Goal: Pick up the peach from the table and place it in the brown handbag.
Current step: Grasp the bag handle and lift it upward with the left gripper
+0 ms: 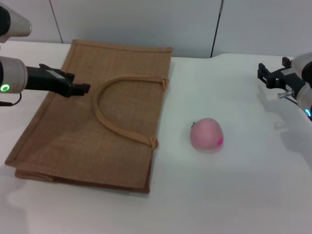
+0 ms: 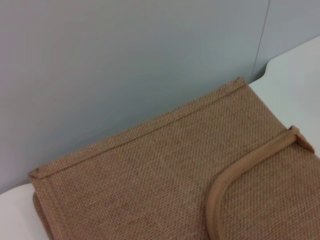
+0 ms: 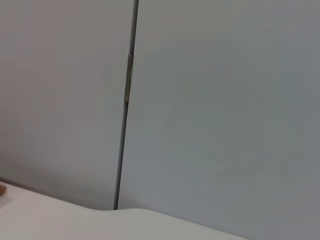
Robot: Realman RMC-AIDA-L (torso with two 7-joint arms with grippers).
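The peach (image 1: 206, 133) is pale pink with a magenta patch and lies on the white table (image 1: 243, 190), right of the brown handbag (image 1: 63, 141). The handbag lies flat with its loop handle (image 1: 104, 121) on top. It also shows in the left wrist view (image 2: 165, 170). My left gripper (image 1: 82, 88) hovers over the handbag's left part, beside the handle. My right gripper (image 1: 264, 74) is open and empty at the far right, above the table, well right of and beyond the peach.
A grey panelled wall (image 1: 146, 19) runs behind the table's far edge, close to the handbag's far side. The right wrist view shows only that wall (image 3: 210, 100), a strip of the table (image 3: 60, 220) and a bit of the handbag at the left edge.
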